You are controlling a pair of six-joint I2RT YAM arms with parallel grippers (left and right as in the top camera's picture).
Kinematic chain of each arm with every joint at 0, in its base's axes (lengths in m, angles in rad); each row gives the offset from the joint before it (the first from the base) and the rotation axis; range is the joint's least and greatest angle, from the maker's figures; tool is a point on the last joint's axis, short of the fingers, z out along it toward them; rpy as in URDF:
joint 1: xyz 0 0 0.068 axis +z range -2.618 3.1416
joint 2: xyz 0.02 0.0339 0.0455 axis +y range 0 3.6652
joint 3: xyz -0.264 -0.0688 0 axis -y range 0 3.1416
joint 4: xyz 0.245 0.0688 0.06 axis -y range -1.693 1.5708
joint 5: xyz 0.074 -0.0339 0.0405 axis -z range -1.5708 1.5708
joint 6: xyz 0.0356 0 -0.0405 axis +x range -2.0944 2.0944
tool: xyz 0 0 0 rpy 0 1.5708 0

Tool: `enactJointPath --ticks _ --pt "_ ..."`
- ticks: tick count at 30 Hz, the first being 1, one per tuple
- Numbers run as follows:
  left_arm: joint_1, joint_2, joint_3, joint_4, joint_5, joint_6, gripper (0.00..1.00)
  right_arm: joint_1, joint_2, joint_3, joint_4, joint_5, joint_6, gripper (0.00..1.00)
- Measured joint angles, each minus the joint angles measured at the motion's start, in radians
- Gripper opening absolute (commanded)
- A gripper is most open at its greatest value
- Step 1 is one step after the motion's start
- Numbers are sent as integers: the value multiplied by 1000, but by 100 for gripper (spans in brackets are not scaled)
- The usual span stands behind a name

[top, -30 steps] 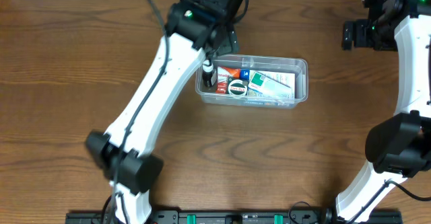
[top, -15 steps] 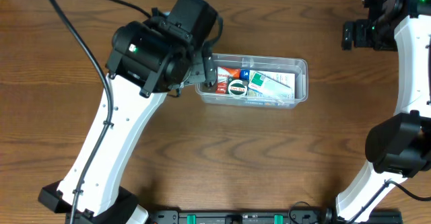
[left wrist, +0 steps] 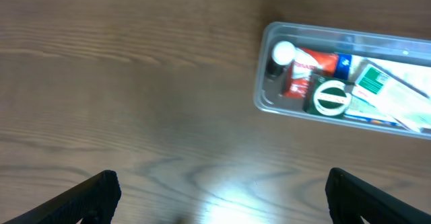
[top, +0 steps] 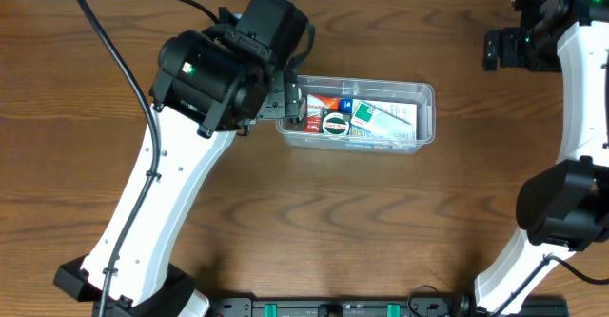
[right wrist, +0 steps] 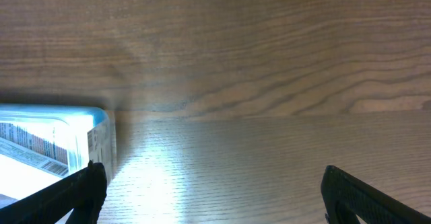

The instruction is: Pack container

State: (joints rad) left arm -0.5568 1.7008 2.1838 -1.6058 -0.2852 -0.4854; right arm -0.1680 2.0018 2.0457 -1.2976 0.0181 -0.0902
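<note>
The clear container [top: 425, 117] sits just above centre of the overhead frame on the wooden table [top: 86, 79], filled with a white-capped bottle [left wrist: 280, 57] and packets [top: 385, 119]. The left gripper [left wrist: 221, 178] hangs at its left end, spread wide and empty. The right gripper [right wrist: 212, 173], at the upper right, is also spread wide and empty.

Colour record: brown worktop, clear container, mixed-colour contents.
Worktop [top: 381, 222]: mid-brown with flowing wood grain. Container [top: 381, 83]: colourless, transparent. Inside it: red packet [left wrist: 306, 66] with white lettering; dark bottle [left wrist: 283, 52] with white cap; round lid [left wrist: 331, 96] in green and white; pale packet [left wrist: 387, 93], white and green, finely printed. Left arm [top: 171, 203]: white, black joints.
</note>
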Motion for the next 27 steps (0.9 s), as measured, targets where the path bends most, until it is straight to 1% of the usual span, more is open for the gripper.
enactJointPath --ticks 2,6,11,15,17,19,23,27 --pt "2 0 0 21 -24 11 98 0 0 0 0 0 0 99" --pt "22 -23 -32 164 -51 46 98 0 0 0 0 0 0 99" --pt "95 -140 -202 404 -62 68 98 0 0 0 0 0 0 99" --pt "192 -292 -436 676 -36 72 98 0 0 0 0 0 0 99" --pt "267 -393 -591 832 8 79 98 0 0 0 0 0 0 99" --pt "340 -490 -738 953 58 88 98 0 0 0 0 0 0 99" --pt "455 -696 -1026 1128 144 98 98 0 0 0 0 0 0 99" --pt "504 -907 -1295 1281 183 106 98 0 0 1 0 0 0 99"
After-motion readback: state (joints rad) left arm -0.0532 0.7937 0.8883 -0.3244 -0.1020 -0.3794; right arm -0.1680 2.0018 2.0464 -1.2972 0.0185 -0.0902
